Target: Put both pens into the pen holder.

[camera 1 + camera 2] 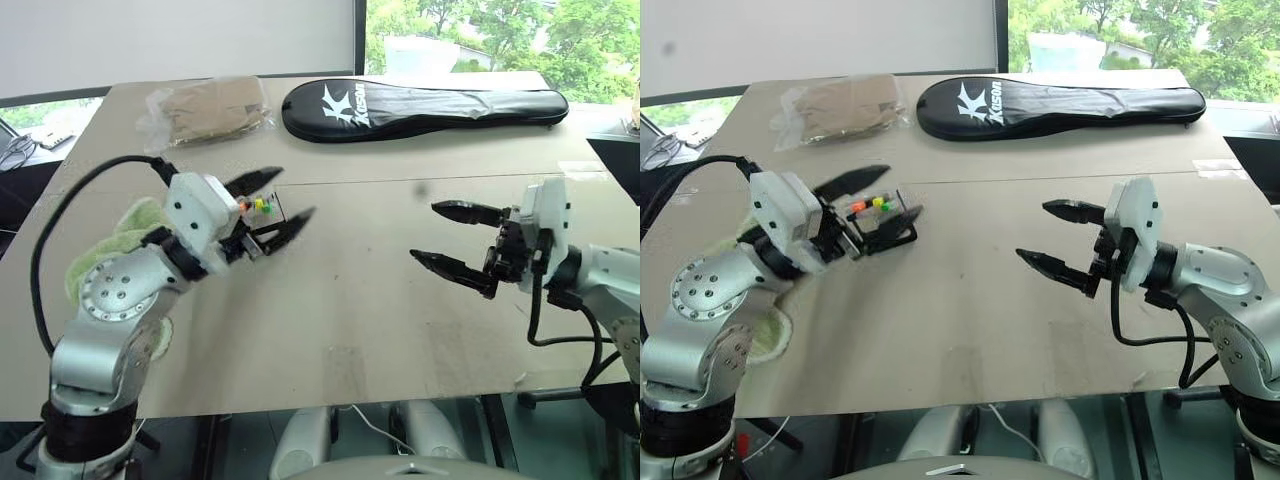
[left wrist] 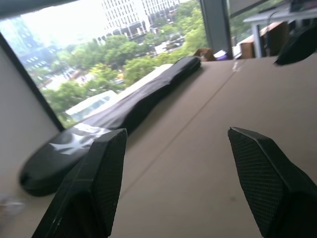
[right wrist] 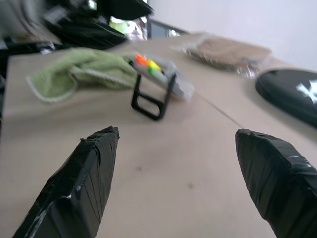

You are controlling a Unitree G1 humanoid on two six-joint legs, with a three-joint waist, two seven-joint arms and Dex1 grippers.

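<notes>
The barrels of the pens (image 1: 869, 205) are hidden inside the pen holder (image 1: 883, 226), so that just the brightly coloured ends are seen. The green cloth (image 1: 128, 235), at nine o'clock of the holder, is largely covered by the left arm. The black racket case (image 2: 114, 116) is blurred at its near end. The clear bag's (image 3: 224, 53) contents cannot be made out.
</notes>
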